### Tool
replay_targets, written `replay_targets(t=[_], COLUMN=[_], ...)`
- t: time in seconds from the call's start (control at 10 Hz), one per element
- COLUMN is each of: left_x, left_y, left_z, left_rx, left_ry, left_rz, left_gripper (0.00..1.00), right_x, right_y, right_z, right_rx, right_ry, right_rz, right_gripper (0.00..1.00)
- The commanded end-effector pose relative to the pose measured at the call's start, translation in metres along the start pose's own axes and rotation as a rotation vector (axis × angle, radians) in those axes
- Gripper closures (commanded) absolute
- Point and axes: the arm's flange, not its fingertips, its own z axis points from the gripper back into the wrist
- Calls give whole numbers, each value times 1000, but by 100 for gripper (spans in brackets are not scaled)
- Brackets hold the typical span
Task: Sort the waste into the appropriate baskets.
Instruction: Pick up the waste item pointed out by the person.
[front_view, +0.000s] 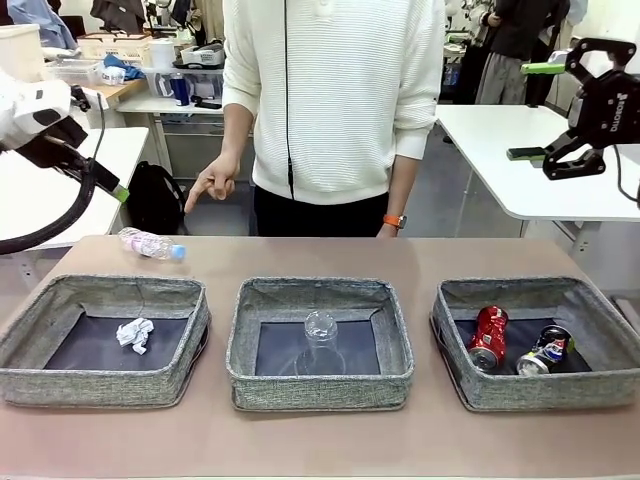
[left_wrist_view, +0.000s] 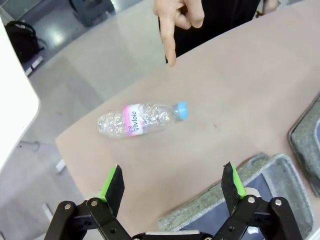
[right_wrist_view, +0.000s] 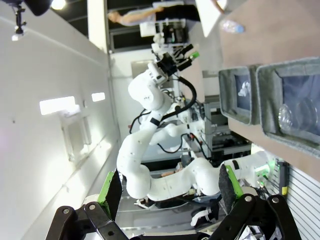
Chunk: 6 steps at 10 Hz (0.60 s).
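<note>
Bottle: the clear bottle with pink label and blue cap (left_wrist_view: 142, 119) lies on its side on the bare counter (front_view: 320, 440), behind the left basket (front_view: 30, 345) and apart from it, cap toward the middle of the counter.
Person: a hand (front_view: 212, 183) points a finger down toward the bottle's end of the counter without touching it.
Already sorted: crumpled paper ball (front_view: 135, 333) in the left basket; clear plastic cup (front_view: 320, 343) upside down in the middle basket (front_view: 320, 395); red can (front_view: 489, 337) and dark blue can (front_view: 545, 350) side by side in the right basket (front_view: 620, 335).
My left claw (left_wrist_view: 171, 184): fingers wide apart, holding nothing, hanging above the counter's left end with the bottle ahead and between the finger lines.
My right claw (front_view: 540, 110): fingers apart, empty, raised high and well off to the right.
How the bottle should handle: it looks empty and crinkled, so I judge it light, thin-walled and springy; it will likely dent under a squeeze and roll if nudged on its round side.
Where to hold: across the body at the pink label, fingers either side of the long axis; the cap end is stiffer but narrow.
Doubt: from the front the bottle is small and partly glare, so I cannot say whether any liquid is left inside.
Destination: I'd judge the middle basket, with the plastic cup.
</note>
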Motion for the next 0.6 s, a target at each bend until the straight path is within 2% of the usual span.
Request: replay_targets(t=[0.0, 0.1, 0.2, 0.3, 0.5], left_x=[5, 12, 15, 13, 13], left_y=[15, 31, 42, 46, 38], left_z=[-13, -19, -27, -35, -48], left_rx=[-46, -98, -91, -129, -253], left_ry=[211, 313, 357, 427, 439], left_rz=[-269, -545, -745, -1016, -1299], left_gripper=[0, 0, 0, 0, 0], right_x=[-1, -1, -1, -1, -1], right_y=[2, 2, 2, 2, 2], right_z=[0, 0, 0, 0, 0], right_rx=[-5, -5, -5, -5, -5], right_ry=[6, 6, 6, 6, 6], right_rz=[-3, -3, -3, -3, -3], right_gripper=[0, 0, 0, 0, 0])
